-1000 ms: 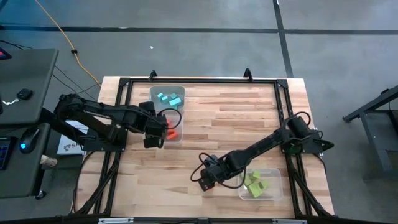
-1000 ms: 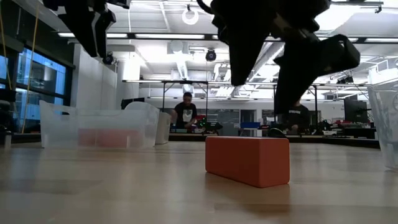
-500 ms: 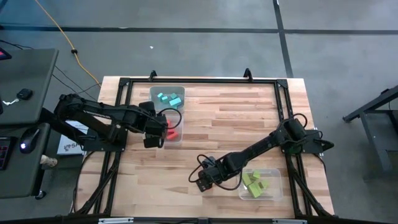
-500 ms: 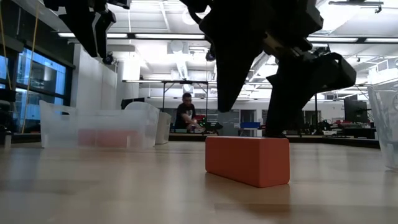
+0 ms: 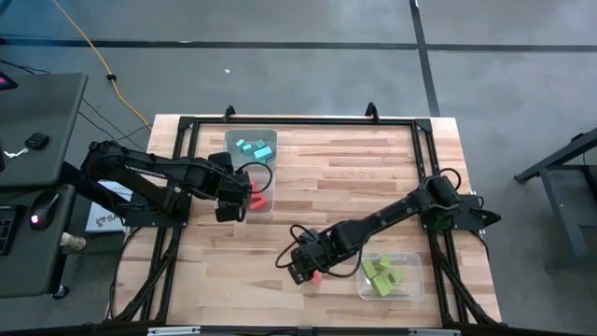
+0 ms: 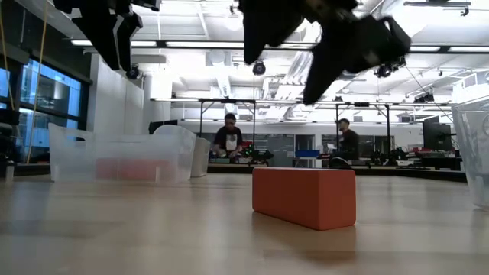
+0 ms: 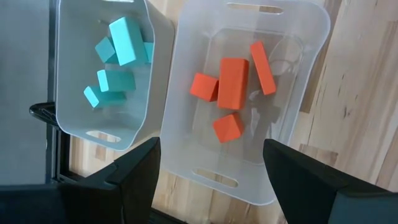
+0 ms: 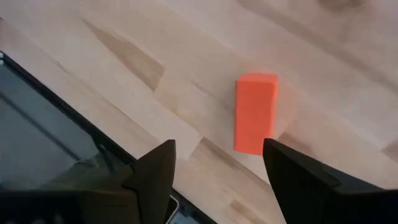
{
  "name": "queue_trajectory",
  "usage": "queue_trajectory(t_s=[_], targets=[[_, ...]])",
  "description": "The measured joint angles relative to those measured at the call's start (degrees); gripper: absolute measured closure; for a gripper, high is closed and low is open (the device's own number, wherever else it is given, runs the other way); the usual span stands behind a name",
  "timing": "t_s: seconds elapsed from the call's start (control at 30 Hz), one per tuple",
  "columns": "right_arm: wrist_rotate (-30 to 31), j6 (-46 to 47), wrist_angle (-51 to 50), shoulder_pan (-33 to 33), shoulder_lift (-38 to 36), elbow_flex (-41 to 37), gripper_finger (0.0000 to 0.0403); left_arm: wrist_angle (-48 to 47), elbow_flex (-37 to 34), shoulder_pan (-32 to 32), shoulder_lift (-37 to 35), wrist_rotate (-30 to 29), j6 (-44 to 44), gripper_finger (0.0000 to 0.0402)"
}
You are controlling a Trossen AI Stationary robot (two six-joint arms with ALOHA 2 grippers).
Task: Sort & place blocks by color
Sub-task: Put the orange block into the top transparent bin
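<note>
One red-orange block lies flat on the wooden table near its near edge, also showing in the low view and the high view. My right gripper hangs open above it, slightly toward the table's left, clear of the block. My left gripper is open and hovers over a clear bin holding several red-orange blocks. The neighbouring bin holds several cyan blocks. Yellow-green blocks lie in a third bin.
The red bin and the blue bin stand side by side at the table's far left. The green bin sits near the near right corner. A black frame edges the table. People sit in the room beyond.
My right gripper rose a little higher above the red-orange block and shifted toward the table's left edge. The block stayed where it was.
</note>
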Motion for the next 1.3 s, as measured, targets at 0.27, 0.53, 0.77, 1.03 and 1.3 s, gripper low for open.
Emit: queue_trajectory(t_s=[0.27,0.53,0.77,1.03,1.3], targets=[[2.98,-0.90,-6.53,0.07,0.83,3.74,0.0171,0.02,0.00,0.00,0.00,-0.01,0.00,0.0142],[0.62,0.62,-5.95,1.12,5.79,3.66,0.0171,-0.04,0.00,0.00,0.00,-0.01,0.03,0.0142],[0.74,0.82,-5.36,1.81,8.31,3.66,0.0171,-0.02,0.00,0.00,0.00,0.01,0.07,0.0142],[0.64,0.83,-5.03,2.30,10.31,3.64,0.0171,-0.04,0.00,0.00,0.00,0.01,0.19,0.0142],[1.37,2.30,-4.96,2.82,11.16,3.64,0.0194,-0.02,0.00,0.00,0.00,0.01,1.59,0.0142]])
